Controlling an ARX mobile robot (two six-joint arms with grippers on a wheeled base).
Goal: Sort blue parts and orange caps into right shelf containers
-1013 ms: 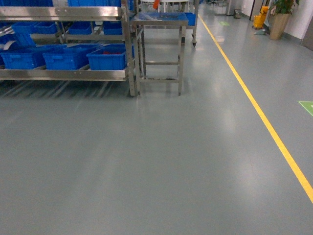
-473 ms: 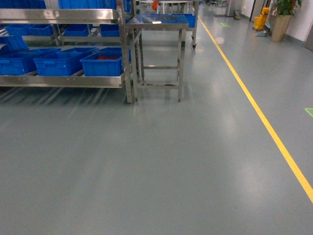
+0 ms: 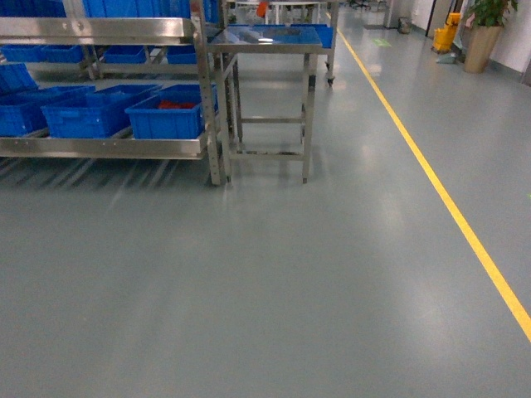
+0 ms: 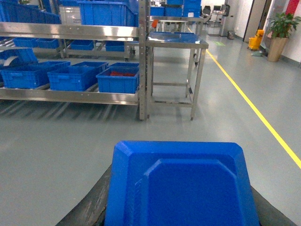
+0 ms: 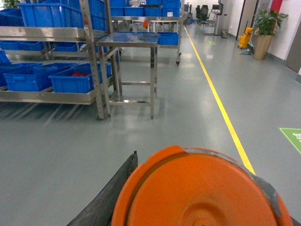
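In the left wrist view a blue part (image 4: 181, 188) fills the bottom of the frame. My left gripper (image 4: 181, 202) is shut on it, with a black finger (image 4: 91, 207) showing at its side. In the right wrist view an orange cap (image 5: 197, 188) faces the camera end-on, held in my shut right gripper (image 5: 197, 202) beside a black finger (image 5: 110, 197). Neither gripper shows in the head view. The shelf (image 3: 108, 148) stands far left ahead. Its lower level carries blue containers (image 3: 166, 118), and the rightmost holds red items (image 3: 172, 105).
A bare steel table (image 3: 265, 40) stands right beside the shelf's end upright (image 3: 214, 124). A yellow floor line (image 3: 448, 207) runs along the right. A potted plant (image 3: 485, 33) and a yellow mop bucket (image 3: 446, 35) are far back right. Grey floor lies between me and the shelf.
In the head view the shelf and its crates have slid to the left and the steel table sits slightly lower, so the robot's view has shifted.
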